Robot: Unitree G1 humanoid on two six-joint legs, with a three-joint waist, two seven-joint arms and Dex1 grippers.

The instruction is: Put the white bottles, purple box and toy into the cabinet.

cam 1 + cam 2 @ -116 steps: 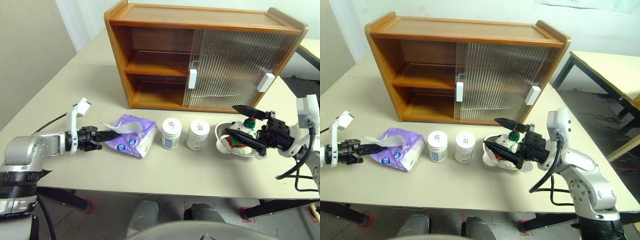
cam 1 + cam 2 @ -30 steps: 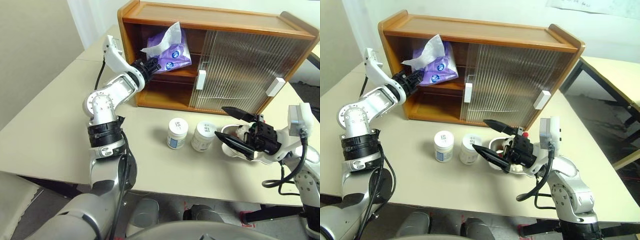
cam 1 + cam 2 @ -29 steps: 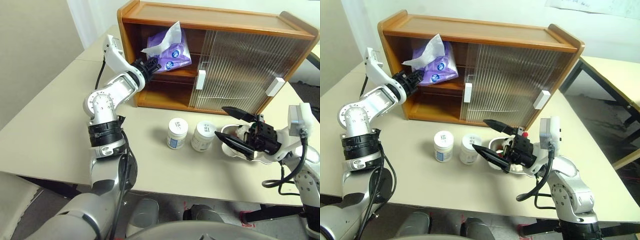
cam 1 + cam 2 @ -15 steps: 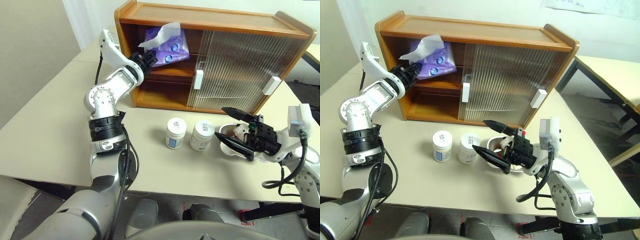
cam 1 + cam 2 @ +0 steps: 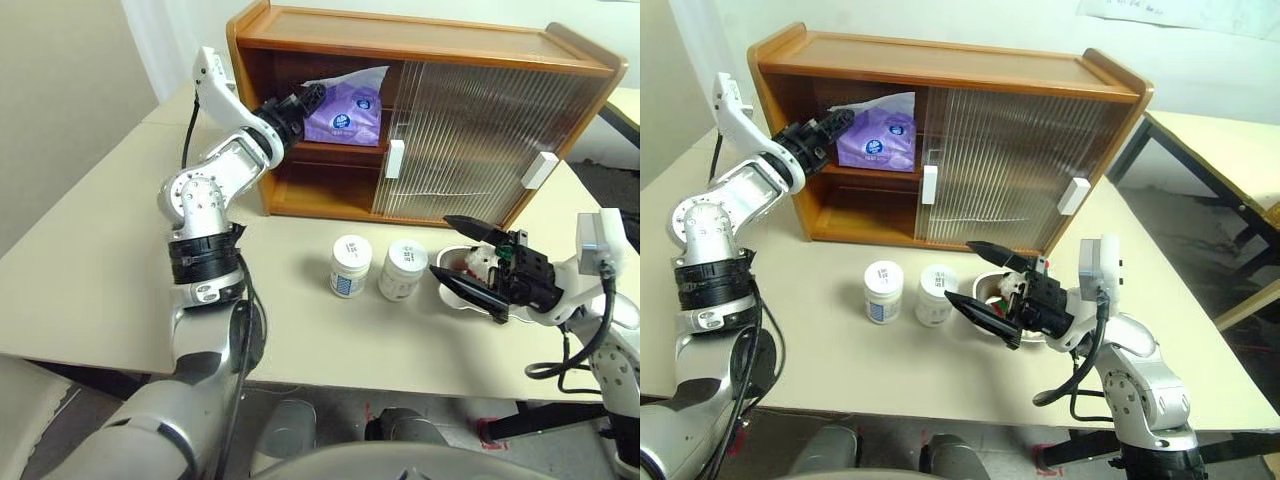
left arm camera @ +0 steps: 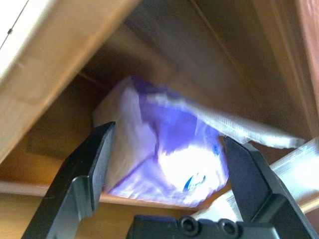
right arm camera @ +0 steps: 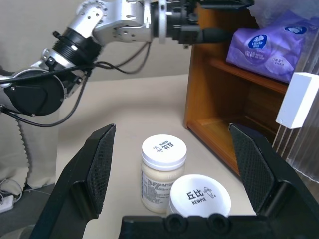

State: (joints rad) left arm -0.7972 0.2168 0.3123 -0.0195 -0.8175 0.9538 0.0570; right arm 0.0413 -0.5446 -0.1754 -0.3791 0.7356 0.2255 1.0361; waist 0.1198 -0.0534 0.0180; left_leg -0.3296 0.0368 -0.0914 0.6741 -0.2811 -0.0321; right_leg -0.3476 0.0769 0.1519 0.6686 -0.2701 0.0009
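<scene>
The purple box (image 5: 345, 108) lies on the upper shelf of the cabinet (image 5: 400, 40), tissue end toward the opening. My left gripper (image 5: 300, 100) is at the shelf's open left side, open. In the left wrist view its fingers (image 6: 94, 159) stand wide on either side of the purple box (image 6: 169, 149). Two white bottles (image 5: 350, 265) (image 5: 402, 270) stand side by side on the table before the cabinet. The toy (image 5: 480, 263) sits in a white bowl (image 5: 462, 297) to their right. My right gripper (image 5: 440, 245) hovers open by the bowl, pointing toward the bottles (image 7: 163, 169).
The cabinet's two ribbed sliding doors (image 5: 470, 130) with white handles (image 5: 394, 158) cover its right part; the left part is open, with a bare lower shelf (image 5: 320, 195). Beige table (image 5: 100, 250) stretches left and in front of the bottles.
My left gripper has opened and let go of the purple box, which went from tilted in the grip to lying on the upper shelf. The right arm has kept still.
</scene>
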